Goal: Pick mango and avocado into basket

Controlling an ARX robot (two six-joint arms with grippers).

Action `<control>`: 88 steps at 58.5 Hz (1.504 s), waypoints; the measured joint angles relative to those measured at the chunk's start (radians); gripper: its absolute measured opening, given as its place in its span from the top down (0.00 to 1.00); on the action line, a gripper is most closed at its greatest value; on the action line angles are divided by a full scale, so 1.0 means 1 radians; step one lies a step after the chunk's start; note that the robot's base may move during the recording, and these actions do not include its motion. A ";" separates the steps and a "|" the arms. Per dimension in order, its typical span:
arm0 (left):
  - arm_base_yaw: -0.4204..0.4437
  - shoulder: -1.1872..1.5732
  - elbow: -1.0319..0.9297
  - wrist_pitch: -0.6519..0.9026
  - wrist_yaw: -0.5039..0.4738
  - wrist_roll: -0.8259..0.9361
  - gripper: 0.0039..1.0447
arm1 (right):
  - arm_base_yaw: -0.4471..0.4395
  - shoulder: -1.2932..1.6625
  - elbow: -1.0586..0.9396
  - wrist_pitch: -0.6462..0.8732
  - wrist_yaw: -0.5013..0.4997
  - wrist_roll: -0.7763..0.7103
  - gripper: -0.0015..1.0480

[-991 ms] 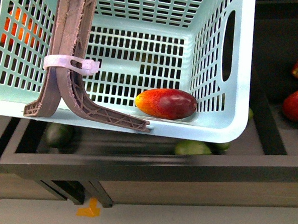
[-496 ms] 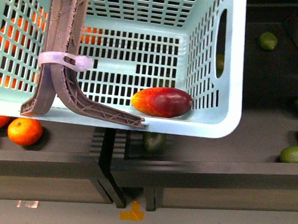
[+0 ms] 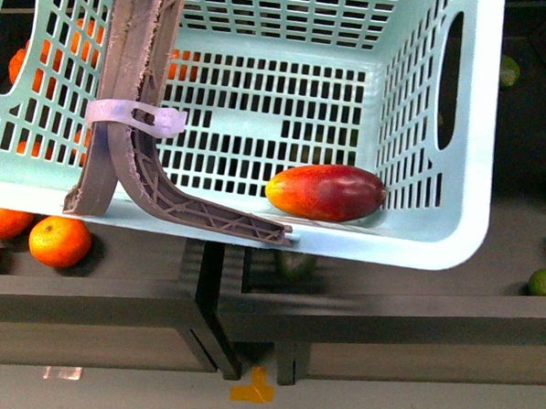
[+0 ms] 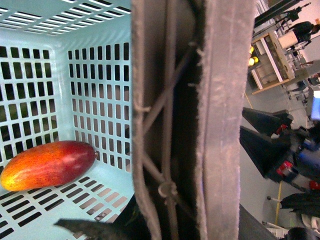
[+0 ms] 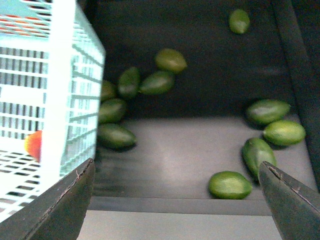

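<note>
While the mango [image 3: 325,192] lies on the floor of the basket [image 3: 422,247] by its near wall, the left gripper [image 4: 172,225] clasps the handle [image 3: 138,83] and the right gripper [image 5: 175,200] hangs spread and empty over avocados [image 5: 230,184] in a dark bin [image 5: 165,150]

No readable text, label, brand, number or sign appears on the basket [image 3: 422,250], its handle [image 3: 138,47] or the mango [image 3: 325,193].

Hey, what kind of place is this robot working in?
Probably a grocery produce section, or a mock-up of one. Fruit lies sorted in dark display bins: round oranges in one, smooth green avocados in another, and a light teal slotted plastic shopping basket holds a red-and-yellow mango.
</note>
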 joint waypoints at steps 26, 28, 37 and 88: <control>0.009 0.000 0.000 0.000 -0.008 0.000 0.86 | -0.269 0.909 0.447 0.011 0.082 -0.391 0.08; 0.009 0.000 0.000 0.000 -0.006 -0.001 0.86 | -0.274 0.931 0.459 0.000 0.088 -0.391 0.08; 0.009 0.000 0.000 0.000 -0.013 -0.001 0.86 | -0.334 1.101 0.524 -0.057 0.126 -0.364 0.08; 0.007 0.000 0.000 0.000 -0.021 0.000 0.86 | -0.404 1.480 0.820 -0.099 -0.003 -0.224 0.08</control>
